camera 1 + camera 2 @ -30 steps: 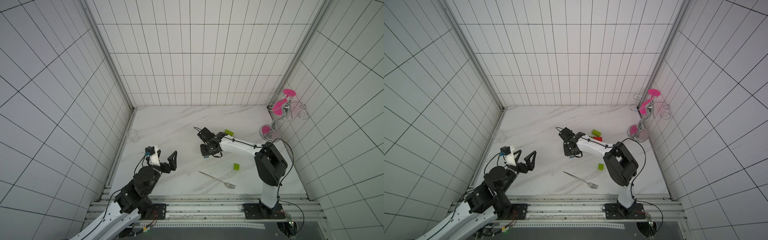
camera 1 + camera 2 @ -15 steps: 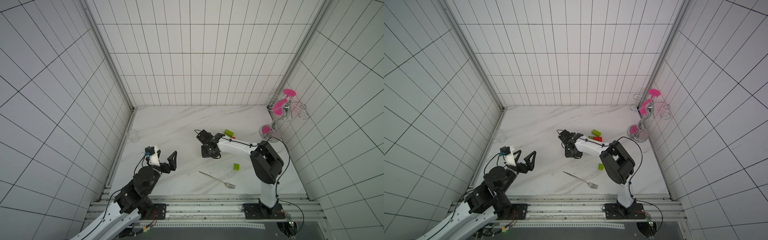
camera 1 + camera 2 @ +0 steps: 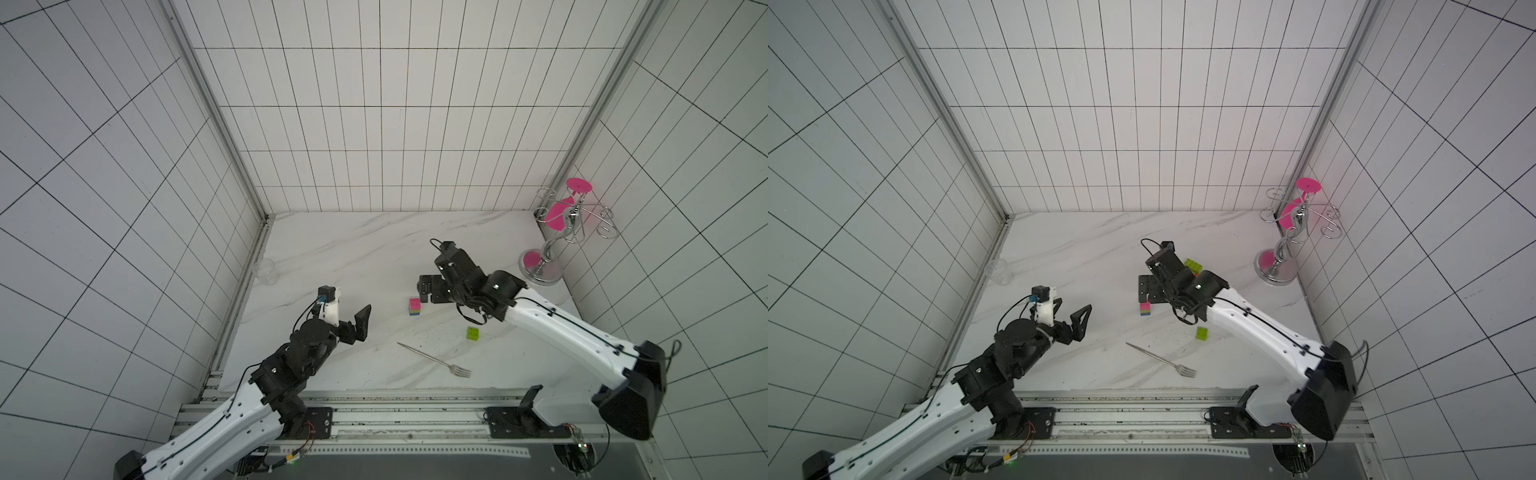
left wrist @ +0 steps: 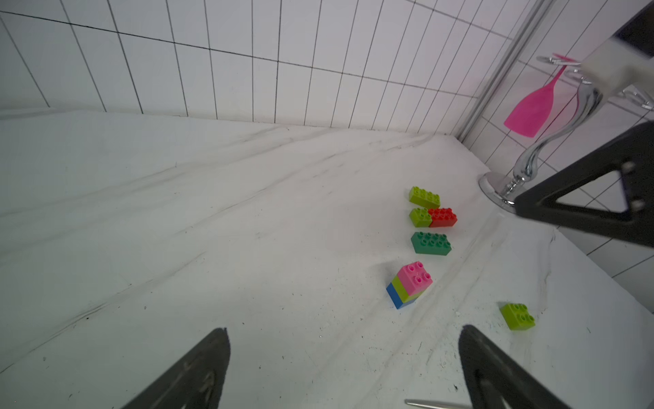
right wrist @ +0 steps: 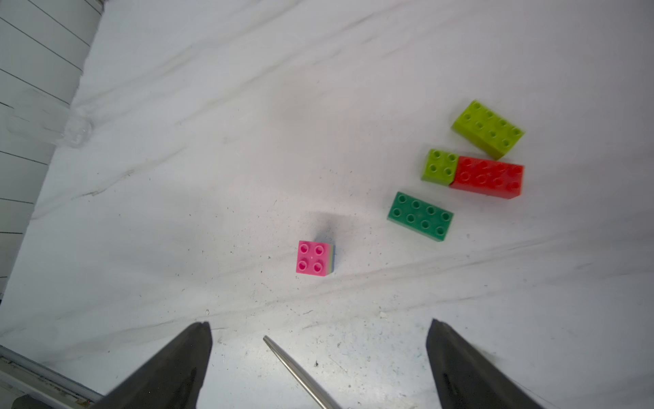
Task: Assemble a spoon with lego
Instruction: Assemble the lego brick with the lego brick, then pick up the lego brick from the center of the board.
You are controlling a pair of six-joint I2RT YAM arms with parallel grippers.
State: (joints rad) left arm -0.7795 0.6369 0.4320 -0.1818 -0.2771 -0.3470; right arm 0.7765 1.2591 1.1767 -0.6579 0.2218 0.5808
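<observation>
Spoon (image 3: 414,306): 3-brick stem, studs up for the next brick, middle of the counter (image 3: 332,257).
Right tool (image 5: 318,322): jaws wide, empty, just beside it.
Left tool (image 4: 343,327): jaws wide, empty, well apart.
Loose lego (image 5: 420,216): grouped nearby.

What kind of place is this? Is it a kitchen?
Probably a robot test booth made to look like a kitchen: white tiled walls, a marble-look counter, a fork, and two robot arms on a rail.
</observation>
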